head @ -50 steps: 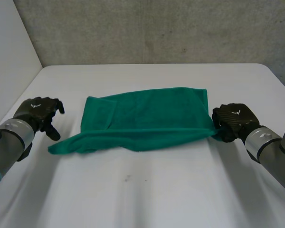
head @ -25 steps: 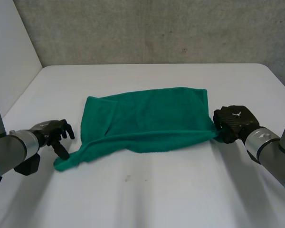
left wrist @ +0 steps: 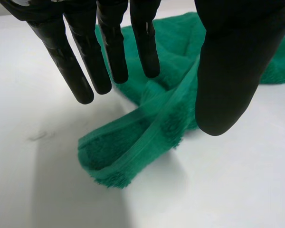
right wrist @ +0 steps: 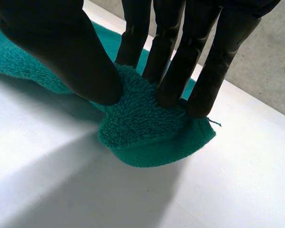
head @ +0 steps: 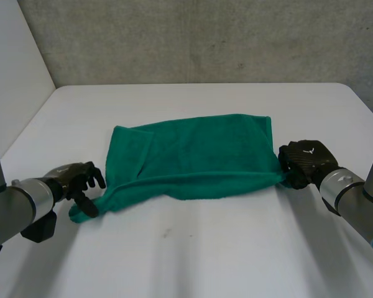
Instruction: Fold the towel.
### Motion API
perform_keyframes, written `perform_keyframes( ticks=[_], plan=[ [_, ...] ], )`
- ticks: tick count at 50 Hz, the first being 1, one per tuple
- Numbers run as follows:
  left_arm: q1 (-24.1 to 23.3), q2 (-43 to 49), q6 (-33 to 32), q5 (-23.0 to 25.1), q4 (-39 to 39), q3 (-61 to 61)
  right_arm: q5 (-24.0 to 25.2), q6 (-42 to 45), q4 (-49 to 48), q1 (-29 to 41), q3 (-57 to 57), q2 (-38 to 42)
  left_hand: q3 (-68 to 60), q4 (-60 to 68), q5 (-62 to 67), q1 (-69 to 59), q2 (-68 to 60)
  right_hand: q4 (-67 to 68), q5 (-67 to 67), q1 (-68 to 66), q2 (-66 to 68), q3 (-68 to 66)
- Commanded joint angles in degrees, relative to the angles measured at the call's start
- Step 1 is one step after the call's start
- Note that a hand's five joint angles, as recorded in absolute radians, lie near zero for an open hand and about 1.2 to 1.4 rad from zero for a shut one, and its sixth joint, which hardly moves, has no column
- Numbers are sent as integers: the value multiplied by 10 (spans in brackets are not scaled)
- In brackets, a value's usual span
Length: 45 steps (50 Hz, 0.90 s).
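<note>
The green towel (head: 199, 155) lies across the middle of the white table (head: 248, 254), partly folded, its near edge drawn out between the 2 hands. A small white emblem sits on the back of the right hand (head: 306, 162); it is too small to read.

The head view places the right hand at the towel's near right corner. The left hand (head: 74, 181) is at the near left corner, which trails toward it as a narrow tail.

The right wrist view gives the grip: thumb and fingers (right wrist: 166, 57) pinch the corner's looped pile between them just above the table, and the hemmed tip pokes out beneath.

In the left wrist view the fingers (left wrist: 109, 47) are straight and spread, with the thumb well apart from them, so the hand is open. The rolled corner, with its flat hem band, lies on the table under the gap. I cannot tell whether the thumb touches the cloth. A faint dark smudge (left wrist: 38, 136) marks the table just beside that corner.
</note>
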<state>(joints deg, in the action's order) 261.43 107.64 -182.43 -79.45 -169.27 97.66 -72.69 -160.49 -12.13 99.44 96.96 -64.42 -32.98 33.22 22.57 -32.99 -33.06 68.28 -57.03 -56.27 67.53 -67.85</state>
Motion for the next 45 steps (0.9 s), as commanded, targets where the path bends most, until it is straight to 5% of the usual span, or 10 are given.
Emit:
perform_keyframes(
  ticks=[1, 5, 8, 14, 23, 31, 39, 45],
  plan=[
    [0, 45, -3, -36, -23, -7, -3, -1, 0, 0, 2, -1, -87, 84, 91, -87, -86, 117, -130, -237, 125, -122],
    [0, 68, -3, -47, -33, -11, -6, -1, 0, -1, 1, -1, -116, 113, 120, -115, -115, 117, -130, -237, 125, -122],
    [-1, 75, -3, -59, -66, -11, -7, -1, 0, -1, 0, -4, -469, 467, 473, -469, -468, 117, -130, -237, 125, -122],
    [-1, 27, -3, -78, -99, -8, -9, -2, 10, -2, -10, -19, -470, 468, 474, -470, -469, 117, -130, -237, 125, -122],
    [4, -185, -14, -79, -95, 4, -9, 102, 260, -10, -99, -180, -470, 468, 474, -470, -469, 117, -130, -237, 125, -122],
    [15, -313, -103, -77, -67, 21, -13, 227, 374, -32, -137, -282, -470, 468, 474, -470, -469, 117, -130, -237, 125, -122],
    [8, -293, -138, -76, -51, 46, -30, 247, 389, -24, -125, -271, -470, 468, 474, -470, -469, 117, -130, -237, 125, -122],
    [-4, -127, -144, -79, -55, 32, -61, 270, 388, 17, -137, -161, -470, 468, 474, -470, -469, 117, -130, -237, 125, -122]
  ],
)
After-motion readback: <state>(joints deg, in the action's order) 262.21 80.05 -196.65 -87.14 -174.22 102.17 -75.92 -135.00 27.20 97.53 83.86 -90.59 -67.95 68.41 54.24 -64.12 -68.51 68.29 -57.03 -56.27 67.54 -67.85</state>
